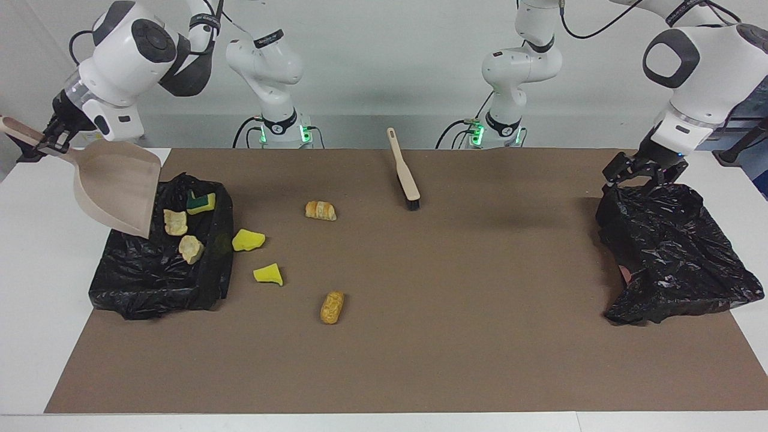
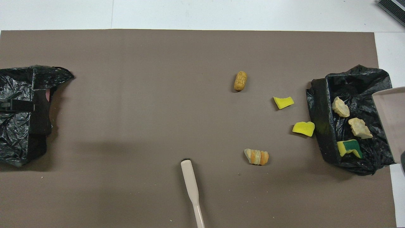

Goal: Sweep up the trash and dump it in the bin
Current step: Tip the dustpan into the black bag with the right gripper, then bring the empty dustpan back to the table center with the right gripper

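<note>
I see the right end effector [image 1: 45, 139] clenched on the smooth beige dustpan [image 1: 117, 183], tilted over the crinkled black-lined bin [image 1: 162, 273]. Three trash pieces [image 1: 183, 231] lie inside; four spongy lumps beside the bin. Left end effector [image 1: 639, 174] released over black bag [image 1: 672, 252]; overhead view shows its fingers.

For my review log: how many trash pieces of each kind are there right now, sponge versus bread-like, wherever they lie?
Yellow sponge pieces: 3, one green-backed in the bin, two on the mat
Bread-like lumps: 4, two in the bin, two on the mat
Total: 7
</note>
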`<state>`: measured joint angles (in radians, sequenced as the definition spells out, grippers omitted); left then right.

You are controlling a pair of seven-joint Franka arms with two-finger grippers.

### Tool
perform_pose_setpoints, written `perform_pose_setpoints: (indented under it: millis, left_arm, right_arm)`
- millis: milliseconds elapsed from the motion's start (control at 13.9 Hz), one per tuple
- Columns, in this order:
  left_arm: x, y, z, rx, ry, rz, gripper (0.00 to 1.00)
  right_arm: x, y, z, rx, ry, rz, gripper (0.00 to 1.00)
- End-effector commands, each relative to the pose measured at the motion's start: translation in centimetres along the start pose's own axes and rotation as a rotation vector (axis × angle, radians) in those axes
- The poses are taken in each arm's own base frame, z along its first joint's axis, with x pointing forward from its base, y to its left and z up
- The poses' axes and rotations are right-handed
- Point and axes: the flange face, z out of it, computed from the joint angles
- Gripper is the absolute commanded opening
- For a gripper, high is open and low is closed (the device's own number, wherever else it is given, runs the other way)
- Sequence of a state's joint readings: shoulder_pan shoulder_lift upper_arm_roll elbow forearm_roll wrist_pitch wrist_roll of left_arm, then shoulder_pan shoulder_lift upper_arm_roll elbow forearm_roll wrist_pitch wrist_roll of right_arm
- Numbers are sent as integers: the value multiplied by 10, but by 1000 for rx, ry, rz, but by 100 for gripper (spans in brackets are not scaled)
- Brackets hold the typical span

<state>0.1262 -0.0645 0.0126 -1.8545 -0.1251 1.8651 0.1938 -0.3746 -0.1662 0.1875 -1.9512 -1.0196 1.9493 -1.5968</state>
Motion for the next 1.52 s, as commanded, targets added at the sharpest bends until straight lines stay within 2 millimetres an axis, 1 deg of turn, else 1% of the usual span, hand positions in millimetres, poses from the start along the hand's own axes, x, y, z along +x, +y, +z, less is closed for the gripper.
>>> perform_pose_setpoints:
  millis: [0,72,144,217,361,505,650,722,794,866,1083,1227,1299,1371,1444]
  left_arm:
    - [11,18,-24,62,-33,-66,100]
    - [12,27,-31,71,-58,-91,100]
    - [11,30,-40,73,-71,-93,100]
    - [7,32,-48,74,-94,-94,100]
    - [3,45,-63,125,-95,-55,100]
    - [-2,46,-62,128,-98,-51,100]
    - [-7,48,-59,127,-105,-47,100]
    - [-7,48,-58,128,-102,-45,100]
    - [-7,49,-57,127,-103,-44,100]
    - [-7,50,-57,126,-103,-44,100]
    - [-8,58,-56,125,-107,-27,100]
    - [-10,59,-55,125,-113,-23,100]
    - [-11,64,-54,125,-117,-16,100]
    - [-12,71,-54,125,-119,-5,100]
    - [-12,75,-53,123,-119,0,100]
  right_arm:
    - [0,3,-32,-10,-45,25,0]
    - [5,10,-44,-30,-40,29,0]
    - [14,17,-58,-59,-33,29,0]
    - [22,23,-68,-79,-15,27,0]
    - [30,30,-78,-79,79,85,0]
    - [43,40,-99,-66,152,162,0]
    - [62,49,-122,-54,213,246,0]
    - [68,51,-129,-44,265,310,0]
    - [80,54,-135,-32,305,352,0]
    - [99,60,-143,-11,337,396,0]
    - [142,77,-187,75,475,603,0]
    - [167,92,-210,155,582,737,0]
    - [182,103,-222,196,621,810,0]
    - [198,113,-233,250,653,896,0]
    - [219,120,-252,299,684,970,0]
